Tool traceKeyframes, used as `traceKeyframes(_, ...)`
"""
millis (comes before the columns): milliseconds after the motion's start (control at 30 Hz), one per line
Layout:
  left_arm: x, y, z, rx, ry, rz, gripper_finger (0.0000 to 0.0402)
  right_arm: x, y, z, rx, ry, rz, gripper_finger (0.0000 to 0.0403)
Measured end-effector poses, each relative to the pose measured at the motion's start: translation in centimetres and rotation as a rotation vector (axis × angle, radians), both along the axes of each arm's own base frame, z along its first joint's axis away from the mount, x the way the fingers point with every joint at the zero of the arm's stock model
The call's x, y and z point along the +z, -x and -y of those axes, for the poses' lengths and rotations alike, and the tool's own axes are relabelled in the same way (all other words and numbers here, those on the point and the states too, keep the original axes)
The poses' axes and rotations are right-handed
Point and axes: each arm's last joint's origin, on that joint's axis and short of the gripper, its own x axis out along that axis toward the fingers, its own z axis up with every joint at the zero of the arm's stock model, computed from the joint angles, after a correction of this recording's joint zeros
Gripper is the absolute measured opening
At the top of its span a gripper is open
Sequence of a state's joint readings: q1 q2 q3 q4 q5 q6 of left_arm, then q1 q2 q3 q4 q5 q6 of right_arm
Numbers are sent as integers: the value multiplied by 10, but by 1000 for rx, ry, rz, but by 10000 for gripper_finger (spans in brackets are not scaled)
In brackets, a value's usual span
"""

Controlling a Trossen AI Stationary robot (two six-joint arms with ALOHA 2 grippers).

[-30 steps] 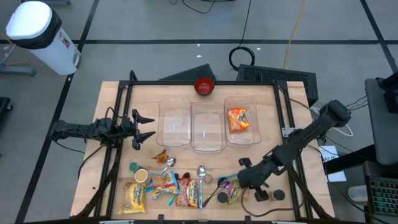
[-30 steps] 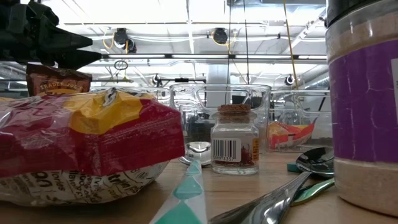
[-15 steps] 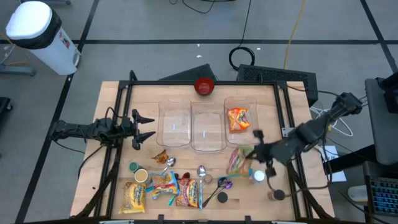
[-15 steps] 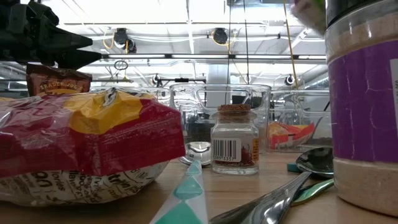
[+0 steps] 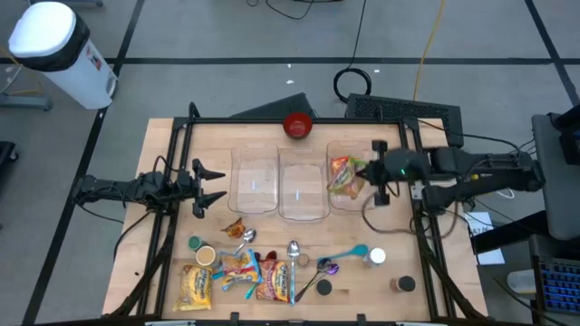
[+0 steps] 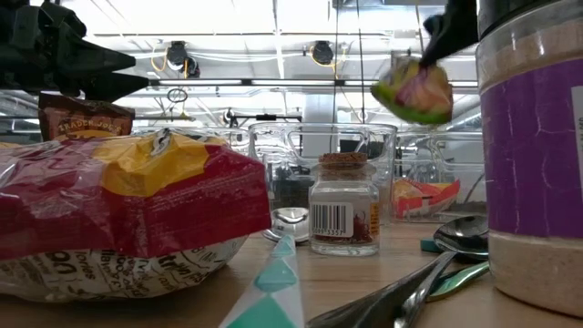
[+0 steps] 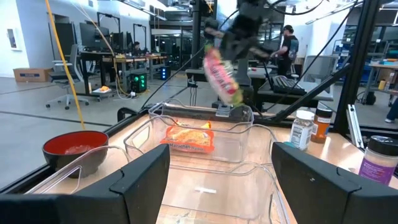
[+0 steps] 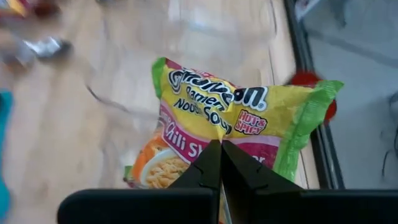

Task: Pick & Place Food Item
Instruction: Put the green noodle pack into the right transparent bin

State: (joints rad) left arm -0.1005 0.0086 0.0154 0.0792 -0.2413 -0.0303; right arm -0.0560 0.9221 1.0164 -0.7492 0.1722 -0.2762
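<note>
A yellow, green and pink noodle packet (image 5: 344,174) hangs in the air over the rightmost of three clear containers (image 5: 355,201), with my right gripper (image 5: 367,172) shut on it. The packet also shows high up in the low view (image 6: 414,91) and in the left wrist view (image 7: 221,74). An orange packet (image 7: 186,138) lies on that container's floor. My left gripper (image 5: 217,186) waits open and level at the table's left, left of the containers. My right gripper pinches the noodle packet between its two fingers (image 8: 214,163), on the pink part (image 8: 205,140) near one edge. It comes from the table's right side, slanting down. The packet hangs tilted below the fingers, clear of the container.
A red bowl (image 5: 298,125) stands at the far edge. Along the near edge lie several snack packets (image 5: 240,276), spoons (image 5: 294,254), a teal scoop (image 5: 349,254) and small jars (image 5: 377,257). A purple-labelled bottle (image 6: 533,164) and a spice jar (image 6: 344,205) stand close to the low camera.
My right gripper, shut on the noodle packet, has risen from the near right of the table and swung toward the far edge, turning as it went. The packet is lifted clear and now hangs over the rightmost container.
</note>
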Motion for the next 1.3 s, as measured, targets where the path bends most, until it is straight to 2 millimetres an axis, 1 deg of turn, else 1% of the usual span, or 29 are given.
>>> traceKeyframes(167,0,0,0,0,0,0,285,-14,3,41,-36,3,-155,0)
traceKeyframes(300,0,0,0,0,0,0,285,-24,1,66,-3,-46,-199,0)
traceKeyframes(433,0,0,0,0,0,0,285,-37,-5,85,16,-95,-251,0)
traceKeyframes(567,0,0,0,0,0,0,285,-55,-9,99,3,-137,-361,0)
traceKeyframes(633,0,0,0,0,0,0,285,-62,-12,106,-24,-121,-416,0)
traceKeyframes(767,0,0,0,0,0,0,285,-74,-19,115,-99,-19,-525,0)
traceKeyframes(833,0,0,0,0,0,0,285,-78,-22,118,-120,12,-551,0)
traceKeyframes(933,0,0,0,0,0,0,285,-81,-27,121,-133,15,-538,0)
traceKeyframes(1033,0,0,0,0,0,0,285,-83,-32,124,-203,-12,-490,9)
traceKeyframes(1167,0,0,0,0,0,0,285,-81,-35,126,-267,-38,-437,46)
traceKeyframes(1300,0,0,0,0,0,0,285,-75,-33,124,-328,-63,-382,105)
